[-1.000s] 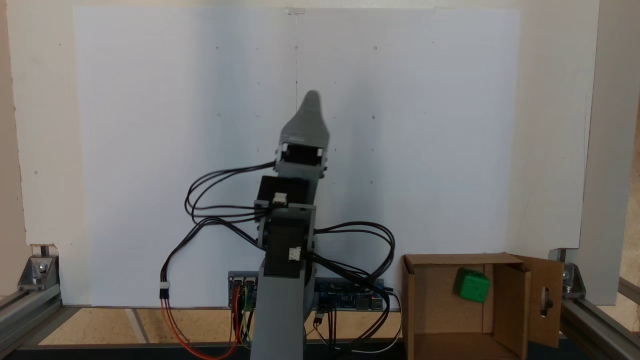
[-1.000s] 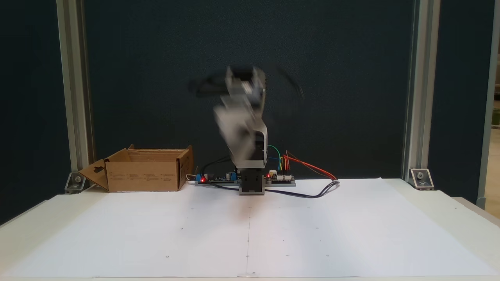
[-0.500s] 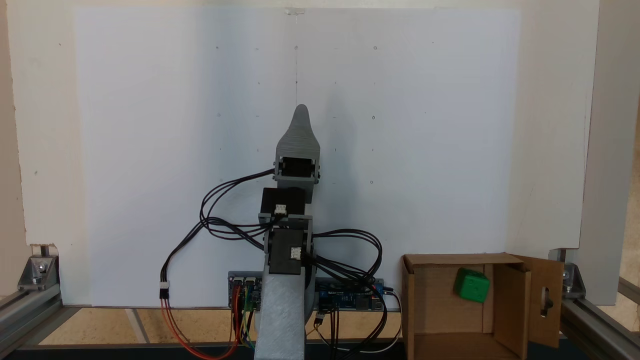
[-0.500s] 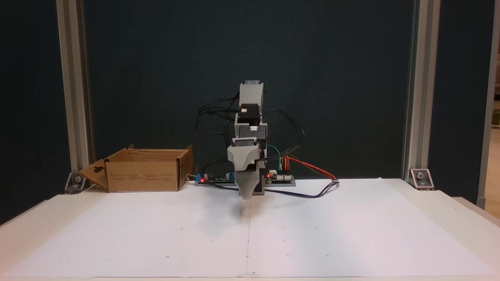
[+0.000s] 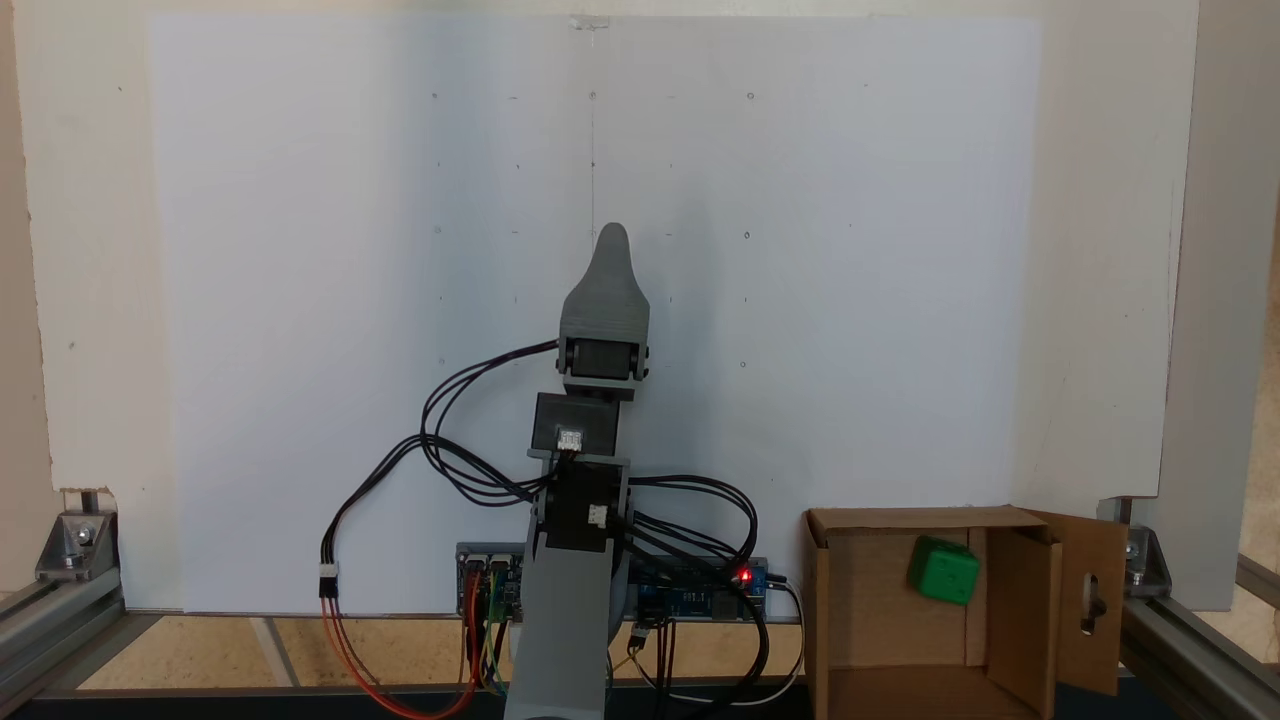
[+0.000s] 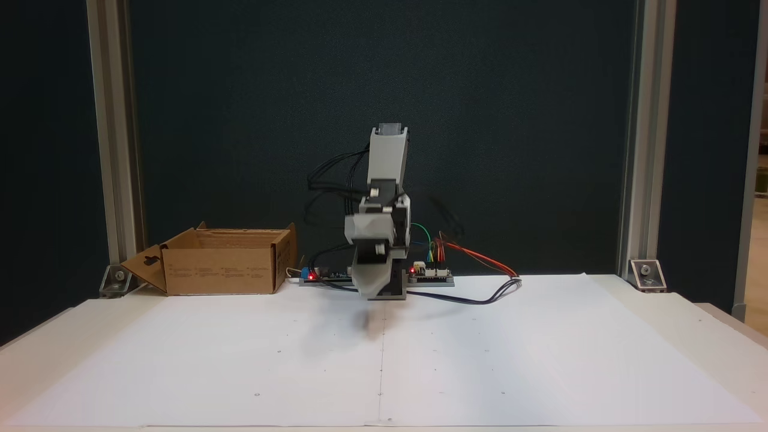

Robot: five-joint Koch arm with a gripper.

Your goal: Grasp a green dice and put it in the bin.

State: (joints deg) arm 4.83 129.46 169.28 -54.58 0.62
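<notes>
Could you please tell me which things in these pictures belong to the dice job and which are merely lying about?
Belonging to the job:
- green dice, lying inside the box
- cardboard bin
- gripper, holding nothing

Just lying about:
- circuit boards by the arm's base
- white paper sheet

A white paper sheet [image 5: 300, 300], marked with small dots and a centre line, is laid on a pale table [image 6: 714, 324]. A dark panel [image 6: 540, 120] is set behind the table, framed by two upright aluminium posts [image 6: 636, 138] fastened with corner brackets [image 6: 647, 275]. The surface is evenly lit, with a soft shadow cast near the sheet's middle.
</notes>
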